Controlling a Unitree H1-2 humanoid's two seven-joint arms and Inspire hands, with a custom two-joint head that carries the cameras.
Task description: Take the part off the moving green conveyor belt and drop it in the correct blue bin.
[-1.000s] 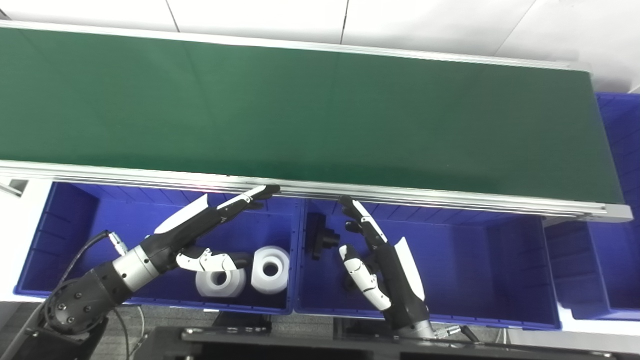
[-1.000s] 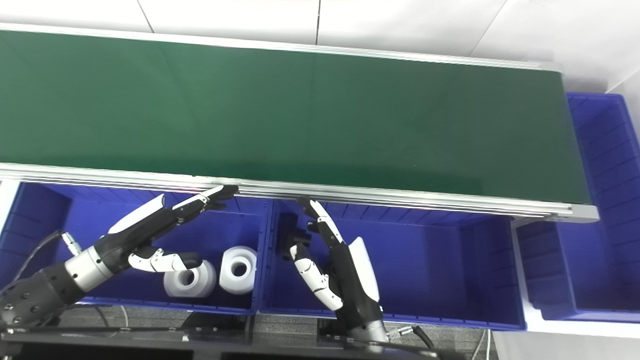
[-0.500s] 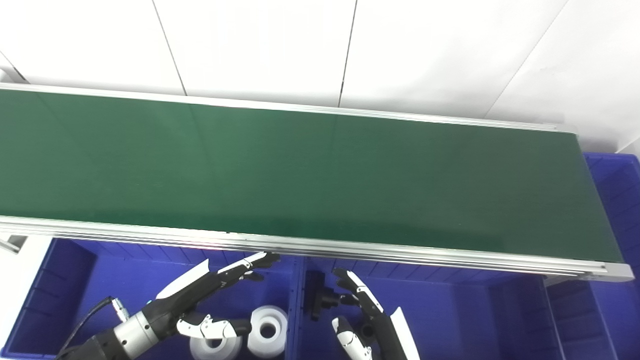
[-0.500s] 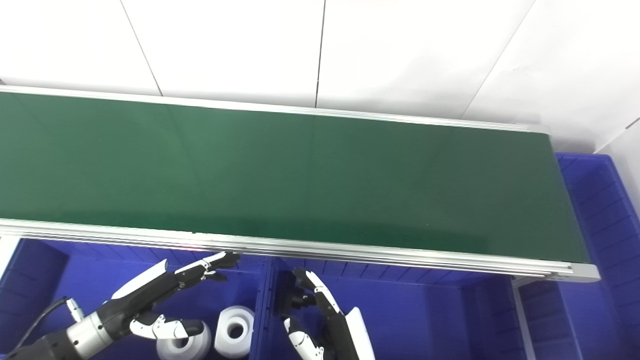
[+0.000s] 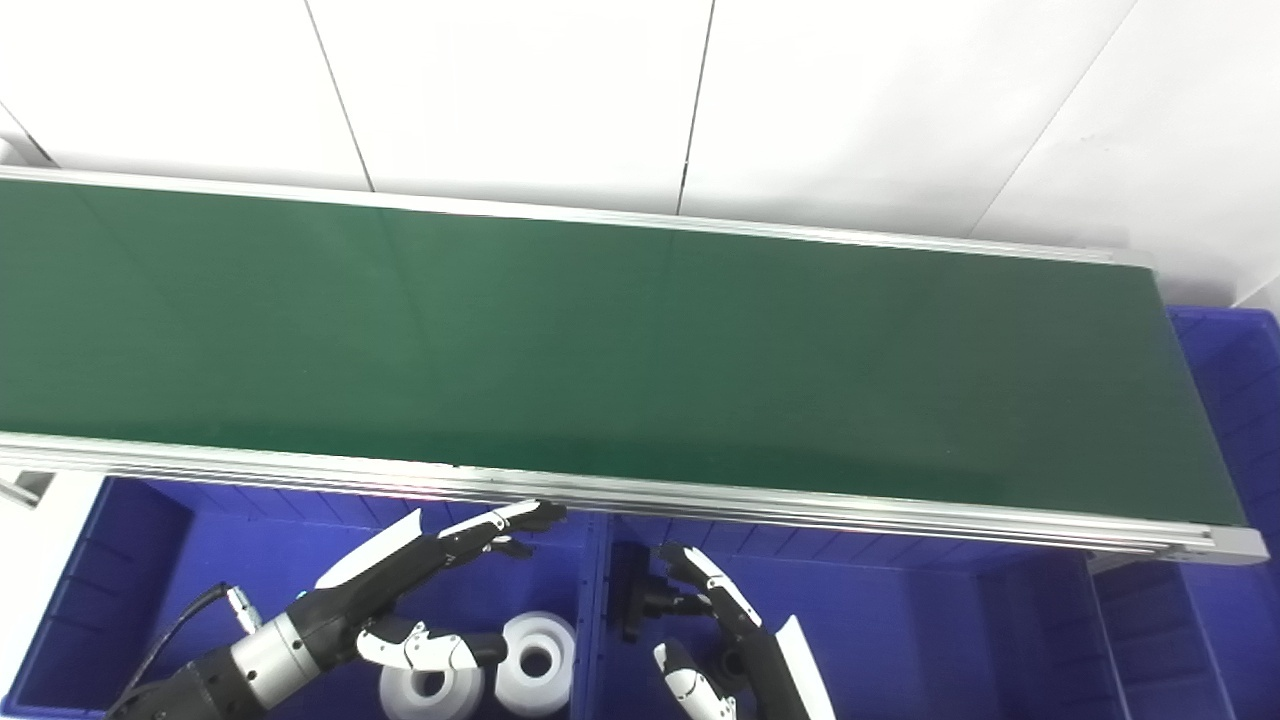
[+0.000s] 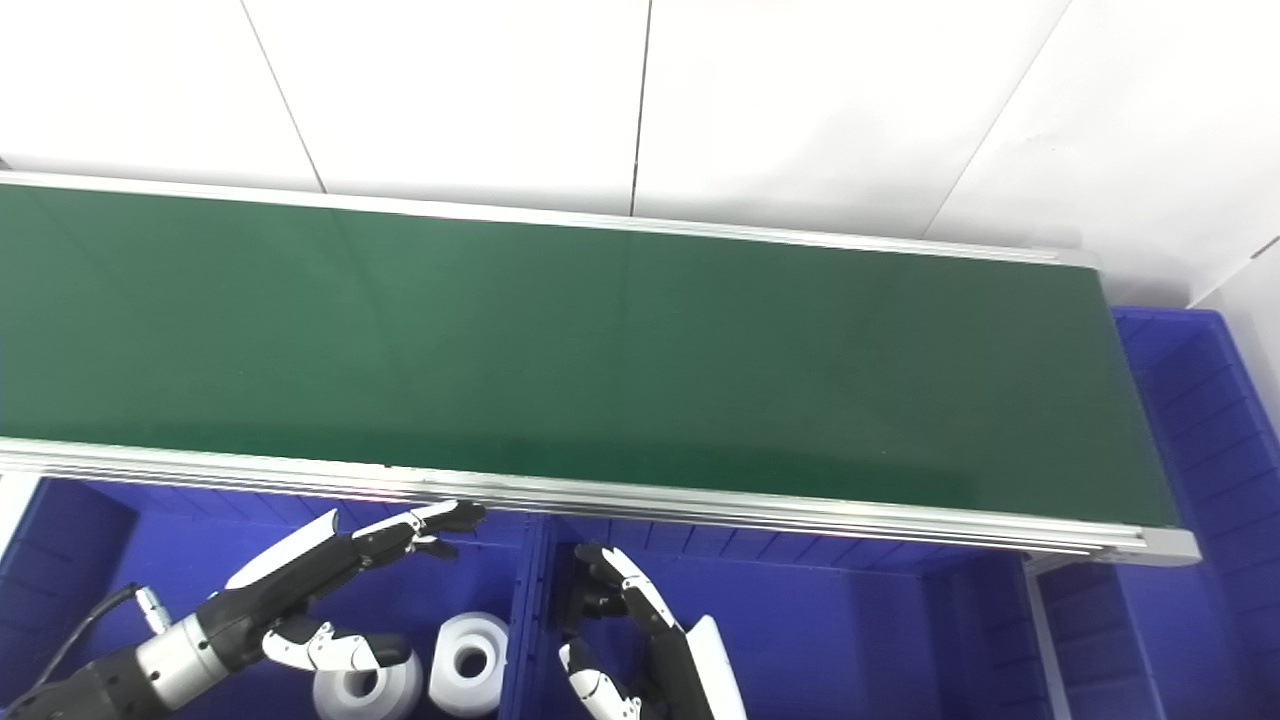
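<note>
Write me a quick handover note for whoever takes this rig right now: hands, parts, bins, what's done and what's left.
Left hand: open, holding nothing, over the left blue bin, fingertips near the belt rail.
Right hand: open, holding nothing, over the middle blue bin.
Green conveyor belt: no part in view on it.
Done: two white cylindrical parts lie in the left bin; a black part lies in the middle bin at its left wall.
Another blue bin sits at the belt's right end; contents not visible.
Left: wait for the next part, pick it, bin it with its like.
</note>
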